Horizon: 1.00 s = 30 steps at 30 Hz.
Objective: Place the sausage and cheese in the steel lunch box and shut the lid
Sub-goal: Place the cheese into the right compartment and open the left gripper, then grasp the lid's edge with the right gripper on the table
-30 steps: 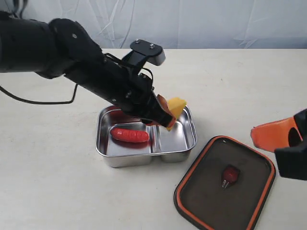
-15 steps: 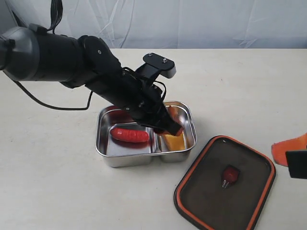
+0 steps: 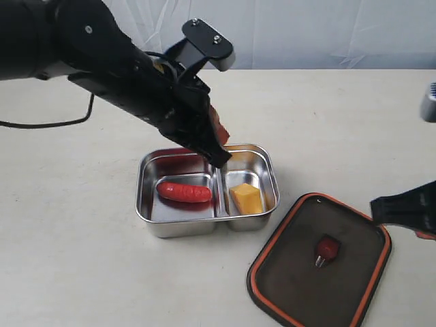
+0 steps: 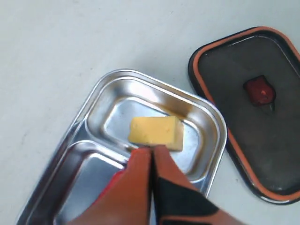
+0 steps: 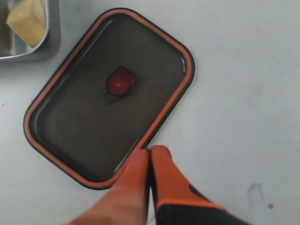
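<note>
The steel lunch box (image 3: 155, 221) stands mid-table. In its left compartment lies the red sausage (image 3: 184, 192); the yellow cheese (image 3: 246, 198) rests in the right one, also visible from the left wrist as the cheese (image 4: 154, 131). My left gripper (image 3: 219, 151) hovers above the box's back rim, shut and empty, its tips (image 4: 151, 149) well clear of the cheese. The dark lid (image 3: 319, 260) with orange rim lies on the table right of the box. My right gripper (image 5: 150, 151) is shut, empty, above the lid's (image 5: 93, 112) edge.
The box (image 4: 208, 122) and the lid (image 4: 253, 112) sit close together on a plain pale table (image 3: 82, 272). A white cloth backdrop (image 3: 306, 30) hangs behind the table. The right arm's dark body (image 3: 409, 208) reaches in at the right edge.
My left gripper has let the cheese go in the right compartment, shut, and lifted up and back. The right arm has moved further right and down.
</note>
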Tool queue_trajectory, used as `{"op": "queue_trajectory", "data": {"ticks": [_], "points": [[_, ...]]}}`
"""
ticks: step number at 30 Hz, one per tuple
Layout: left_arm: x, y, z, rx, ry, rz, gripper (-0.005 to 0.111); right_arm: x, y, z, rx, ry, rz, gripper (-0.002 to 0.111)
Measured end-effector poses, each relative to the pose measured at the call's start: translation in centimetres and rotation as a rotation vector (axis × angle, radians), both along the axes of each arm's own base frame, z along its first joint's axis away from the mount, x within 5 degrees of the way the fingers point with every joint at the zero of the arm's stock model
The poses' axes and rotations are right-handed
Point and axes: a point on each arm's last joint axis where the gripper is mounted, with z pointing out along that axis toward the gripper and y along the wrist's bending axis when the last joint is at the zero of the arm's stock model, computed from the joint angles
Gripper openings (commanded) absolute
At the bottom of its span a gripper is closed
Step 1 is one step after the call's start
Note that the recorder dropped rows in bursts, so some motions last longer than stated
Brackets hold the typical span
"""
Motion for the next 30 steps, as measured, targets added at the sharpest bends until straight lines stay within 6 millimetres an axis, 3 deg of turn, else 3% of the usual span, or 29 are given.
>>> {"op": "queue_trajectory", "data": {"ticks": [4, 10, 15, 21, 24, 30], "points": [[-1.0, 1.9, 1.7, 0.122, -0.034, -0.002, 0.0, 1.8, 2.0, -1.8, -0.07, 0.027, 0.014, 0.038], [-2.2, 5.4, 3.6, 0.354, -0.063, 0.079, 0.0, 4.3, 3.0, -4.0, -0.194, 0.001, -0.035, 0.04], [-3.3, 7.2, 5.7, 0.392, -0.111, 0.135, 0.0, 7.2, 1.5, -5.1, -0.159, 0.02, -0.099, 0.04], [-4.3, 7.9, 7.2, 0.352, -0.129, 0.151, 0.0, 10.1, -0.7, -7.3, -0.098, 0.141, -0.094, 0.04], [-4.6, 7.9, 7.4, 0.332, -0.116, 0.154, 0.0, 11.2, -1.7, -8.6, -0.092, 0.199, -0.106, 0.04], [-4.7, 7.8, 7.0, 0.332, -0.101, 0.152, 0.0, 12.6, -1.8, -11.5, -0.093, 0.271, -0.076, 0.04]]}}
